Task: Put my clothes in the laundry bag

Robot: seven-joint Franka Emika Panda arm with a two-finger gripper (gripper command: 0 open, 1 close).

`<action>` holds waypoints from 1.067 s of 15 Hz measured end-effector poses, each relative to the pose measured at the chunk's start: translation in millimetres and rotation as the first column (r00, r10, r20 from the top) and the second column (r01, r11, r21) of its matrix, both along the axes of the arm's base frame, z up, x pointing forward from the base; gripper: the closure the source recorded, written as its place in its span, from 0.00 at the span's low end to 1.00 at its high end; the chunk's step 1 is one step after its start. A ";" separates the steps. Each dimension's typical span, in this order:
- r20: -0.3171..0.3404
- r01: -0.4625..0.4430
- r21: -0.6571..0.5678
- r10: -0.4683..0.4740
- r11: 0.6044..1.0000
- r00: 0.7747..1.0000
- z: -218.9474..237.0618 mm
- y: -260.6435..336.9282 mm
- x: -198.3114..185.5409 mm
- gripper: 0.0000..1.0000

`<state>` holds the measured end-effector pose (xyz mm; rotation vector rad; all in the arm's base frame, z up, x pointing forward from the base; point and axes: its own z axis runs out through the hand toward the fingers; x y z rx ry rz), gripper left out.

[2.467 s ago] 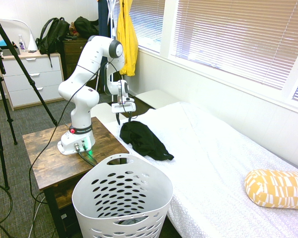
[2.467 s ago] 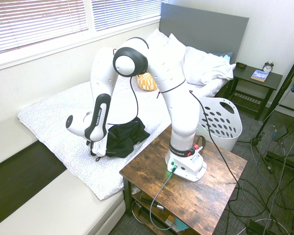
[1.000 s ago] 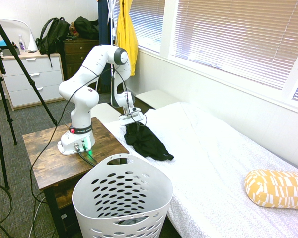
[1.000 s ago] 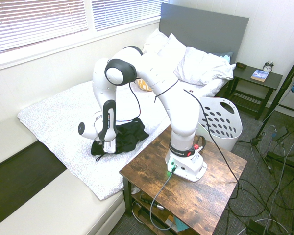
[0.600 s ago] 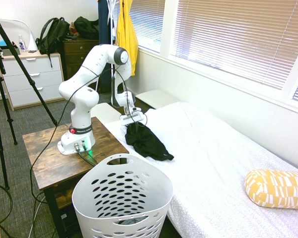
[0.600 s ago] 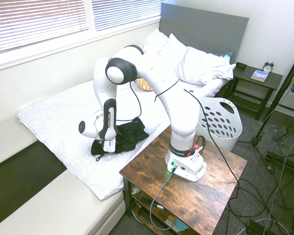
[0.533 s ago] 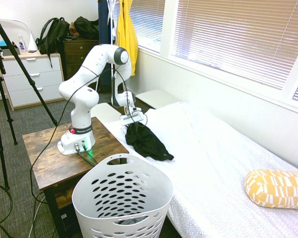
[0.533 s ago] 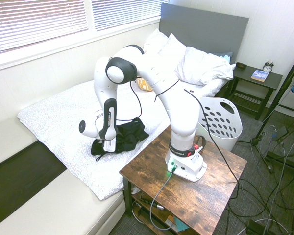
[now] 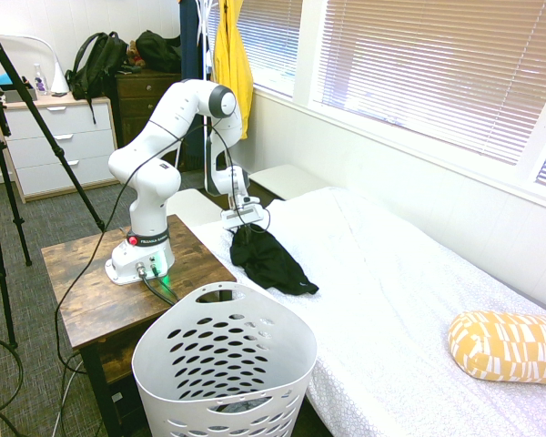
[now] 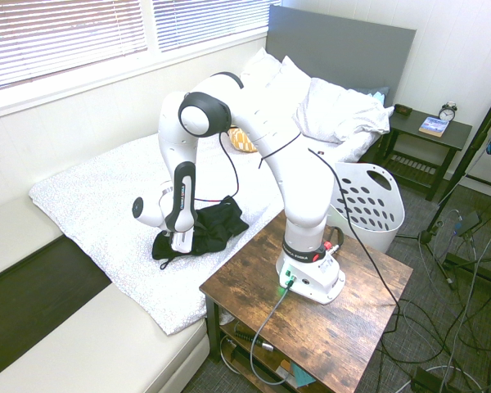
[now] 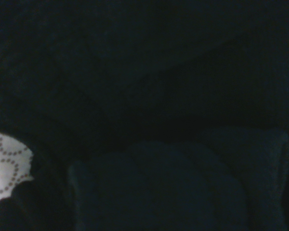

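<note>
My clothes, a black garment, lie bunched on the white bedspread near the bed's foot corner, beside the wooden side table. The gripper points down into the garment's near end and is shut on a fold of the clothes; the fabric rises to a small peak under it. Seen from the other side, the gripper is sunk into the cloth. Dark fabric of the clothes fills the wrist view. The laundry bag, a white holed basket, stands on the floor beside the table, and its rim shows behind the arm.
The arm's base sits on a wooden side table beside the basket and bed. A yellow patterned pillow lies further up the bed, with white pillows at the headboard. A yellow garment hangs by the window; a black backpack rests on the dresser.
The gripper came down from above the bed onto the black garment and closed on it. The cloth has gathered toward the gripper. The basket has not moved.
</note>
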<state>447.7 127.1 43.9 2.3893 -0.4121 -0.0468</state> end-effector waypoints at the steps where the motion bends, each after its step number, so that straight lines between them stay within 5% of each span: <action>1: 0.010 0.011 0.007 -0.011 1.000 1.000 6.9 -0.6 2.8 1.00; 3: 0.019 0.037 0.036 -0.037 0.999 0.999 28.1 -2.6 9.1 1.00; 5: -0.059 0.126 0.106 -0.121 0.986 0.991 61.1 -10.9 16.8 1.00; 8: -0.196 0.282 0.206 -0.243 0.937 0.950 141.8 -34.7 38.1 1.00; 10: -0.226 0.351 0.237 -0.300 0.906 0.927 203.0 -54.2 56.7 1.00; 16: -0.308 0.388 0.221 -0.314 0.895 0.898 357.5 -110.5 61.8 1.00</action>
